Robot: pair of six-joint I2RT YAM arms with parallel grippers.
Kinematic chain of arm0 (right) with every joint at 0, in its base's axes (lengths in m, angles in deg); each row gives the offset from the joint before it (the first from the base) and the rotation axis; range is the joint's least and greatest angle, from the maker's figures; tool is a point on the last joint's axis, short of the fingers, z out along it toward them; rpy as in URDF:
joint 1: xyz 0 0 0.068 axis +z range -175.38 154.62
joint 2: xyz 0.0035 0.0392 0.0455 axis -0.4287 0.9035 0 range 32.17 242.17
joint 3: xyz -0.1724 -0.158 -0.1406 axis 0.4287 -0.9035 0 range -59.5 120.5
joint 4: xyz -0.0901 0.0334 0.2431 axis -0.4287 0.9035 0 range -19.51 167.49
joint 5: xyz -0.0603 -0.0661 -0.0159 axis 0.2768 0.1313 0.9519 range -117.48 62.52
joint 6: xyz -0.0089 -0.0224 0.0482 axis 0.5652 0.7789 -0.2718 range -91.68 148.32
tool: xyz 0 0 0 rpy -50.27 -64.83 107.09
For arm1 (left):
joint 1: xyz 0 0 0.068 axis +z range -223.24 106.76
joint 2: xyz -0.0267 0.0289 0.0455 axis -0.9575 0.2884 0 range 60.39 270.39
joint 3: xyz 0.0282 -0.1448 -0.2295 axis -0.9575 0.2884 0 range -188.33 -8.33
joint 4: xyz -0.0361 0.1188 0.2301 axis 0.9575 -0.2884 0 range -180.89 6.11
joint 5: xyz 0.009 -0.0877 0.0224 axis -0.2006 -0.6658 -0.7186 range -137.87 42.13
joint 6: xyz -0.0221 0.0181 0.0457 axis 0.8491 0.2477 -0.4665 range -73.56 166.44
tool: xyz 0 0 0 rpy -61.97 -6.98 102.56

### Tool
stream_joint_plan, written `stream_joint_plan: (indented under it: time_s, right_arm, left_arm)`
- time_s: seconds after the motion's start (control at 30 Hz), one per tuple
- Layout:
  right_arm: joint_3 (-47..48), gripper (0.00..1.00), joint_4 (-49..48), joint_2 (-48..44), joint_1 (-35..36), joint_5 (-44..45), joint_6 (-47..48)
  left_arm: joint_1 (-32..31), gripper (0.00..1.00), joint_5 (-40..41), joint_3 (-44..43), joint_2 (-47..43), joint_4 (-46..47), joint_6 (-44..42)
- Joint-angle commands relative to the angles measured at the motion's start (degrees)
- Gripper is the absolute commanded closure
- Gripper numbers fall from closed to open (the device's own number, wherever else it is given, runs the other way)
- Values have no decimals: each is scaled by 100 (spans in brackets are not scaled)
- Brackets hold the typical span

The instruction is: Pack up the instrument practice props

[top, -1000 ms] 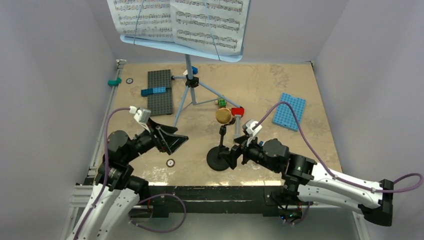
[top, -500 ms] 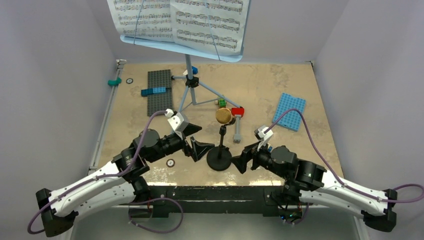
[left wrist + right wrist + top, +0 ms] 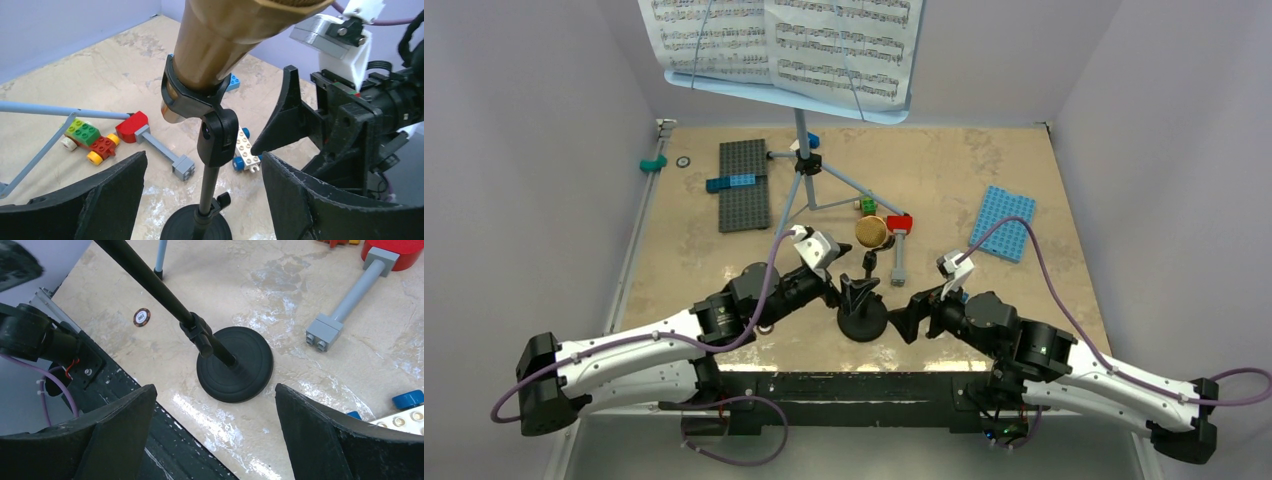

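The gold-brown toy microphone [image 3: 871,232] sits clipped on top of the small black mic stand [image 3: 862,322], which stands upright near the table's front edge. My left gripper [image 3: 857,292] is open, with its jaws on either side of the stand's pole [image 3: 212,187] and not touching it. The microphone [image 3: 220,40] fills the top of the left wrist view. My right gripper [image 3: 904,318] is open and empty, just right of the round base [image 3: 235,365]. The light-blue music stand [image 3: 802,130] stands at the back, holding white sheet-music pages [image 3: 824,40].
A grey baseplate [image 3: 744,185] lies back left and a blue baseplate [image 3: 1004,222] at the right. Toy bricks lie behind the mic stand: a red-and-grey piece [image 3: 898,240], a green brick [image 3: 867,205] and a white wheeled piece [image 3: 247,150]. The music stand's legs [image 3: 50,109] spread nearby.
My left arm has swung right from the left side, and its open jaws now flank the mic stand's pole. My right gripper drew back slightly from the base, then held still.
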Motion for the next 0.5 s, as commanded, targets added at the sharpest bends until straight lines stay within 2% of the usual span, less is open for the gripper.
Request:
stream_joint_plan:
  time_s: [0.0, 0.2, 0.47]
  right_arm:
    - [49, 7, 10, -130, 14, 189, -127]
    - [62, 8, 31, -82, 14, 169, -163]
    - [58, 9, 131, 32, 14, 127, -250]
  left_arm:
    - [-90, 14, 436, -267, 244, 736, -201]
    - [-174, 24, 605, -548, 723, 942, -308]
    - [-215, 45, 729, -698, 964, 1041, -332]
